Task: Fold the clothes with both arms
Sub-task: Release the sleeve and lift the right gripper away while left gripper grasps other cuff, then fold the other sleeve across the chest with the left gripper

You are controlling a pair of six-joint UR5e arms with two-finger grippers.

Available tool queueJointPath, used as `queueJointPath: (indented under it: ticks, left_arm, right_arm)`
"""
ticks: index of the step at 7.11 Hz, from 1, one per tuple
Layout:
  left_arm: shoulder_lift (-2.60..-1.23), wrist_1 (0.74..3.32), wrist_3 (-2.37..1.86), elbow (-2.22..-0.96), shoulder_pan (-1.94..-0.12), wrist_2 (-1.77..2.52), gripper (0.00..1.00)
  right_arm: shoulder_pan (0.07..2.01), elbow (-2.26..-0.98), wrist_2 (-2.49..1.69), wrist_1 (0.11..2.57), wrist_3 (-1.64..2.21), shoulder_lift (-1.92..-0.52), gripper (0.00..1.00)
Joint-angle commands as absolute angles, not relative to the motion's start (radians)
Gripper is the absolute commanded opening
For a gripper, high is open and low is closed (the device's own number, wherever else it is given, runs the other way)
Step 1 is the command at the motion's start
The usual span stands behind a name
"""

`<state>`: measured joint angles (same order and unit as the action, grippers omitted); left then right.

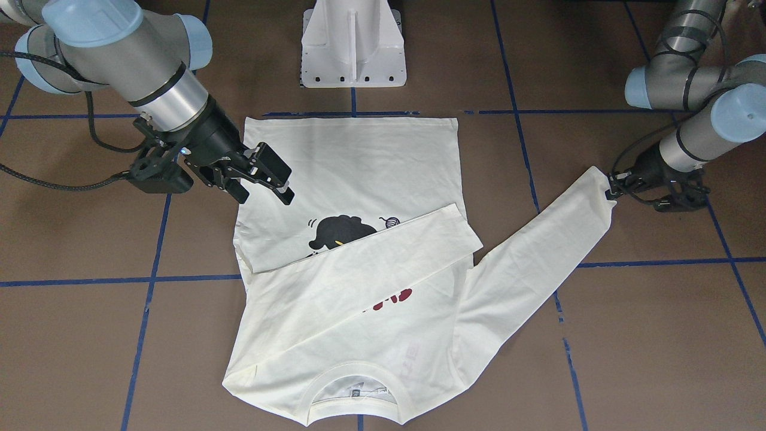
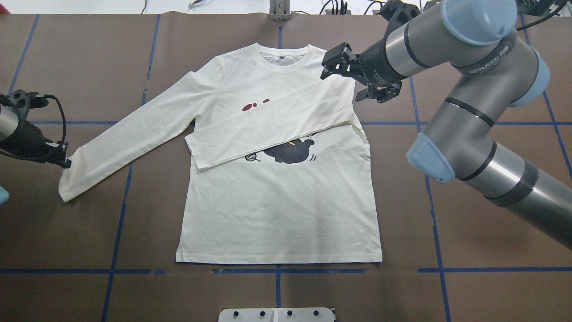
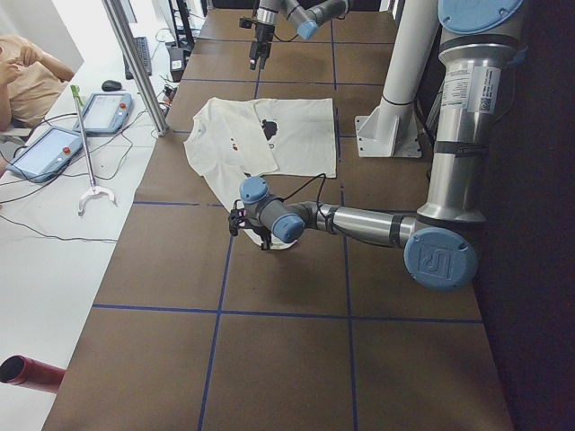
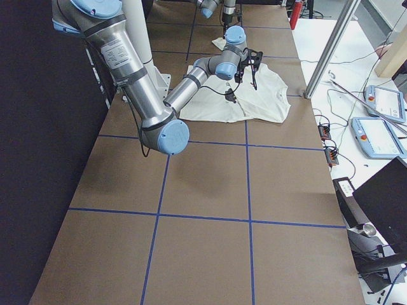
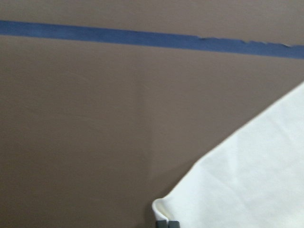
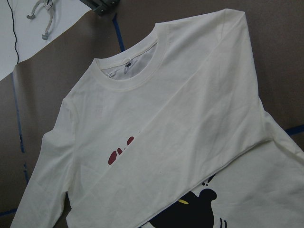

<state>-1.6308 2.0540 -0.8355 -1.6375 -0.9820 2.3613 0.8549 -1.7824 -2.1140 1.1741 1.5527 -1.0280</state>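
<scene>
Flat T-shirt (image 2: 277,210), collar (image 2: 280,58) away from the pedestal base (image 2: 277,314), hem (image 2: 277,260) toward it.

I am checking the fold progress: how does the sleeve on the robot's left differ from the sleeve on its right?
The left sleeve lies stretched out on the table; the right sleeve is folded across the chest, hiding part of the print. The left gripper pinches the left sleeve's cuff; no gripper holds the right sleeve. Both are cream and flat.

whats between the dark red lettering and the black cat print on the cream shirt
One long sleeve of the cream shirt lies folded across, partly covering the red lettering and black cat print; overhead view.
</scene>
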Motion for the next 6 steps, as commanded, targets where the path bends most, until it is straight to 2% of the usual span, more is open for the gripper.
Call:
queueJointPath:
  ticks: [1,4,6]
  left_arm:
    - [-1.685,2.027,-0.854,-1.780,-0.986,2.430,0.00]
    - [-2.062,1.858,-1.262,-1.819,-0.971,2.418,0.00]
    - [-2.327,1.855,-1.486,-1.763,-0.771,2.151,0.00]
  right_arm:
    - [0.972,-1.821,-2.222,1.175,1.469,-1.128,0.99]
    - [1.135,-1.830,-2.300,1.183,1.208,-1.254,0.99]
    - [1.201,-1.833,-2.327,1.175,1.116,-1.343,1.00]
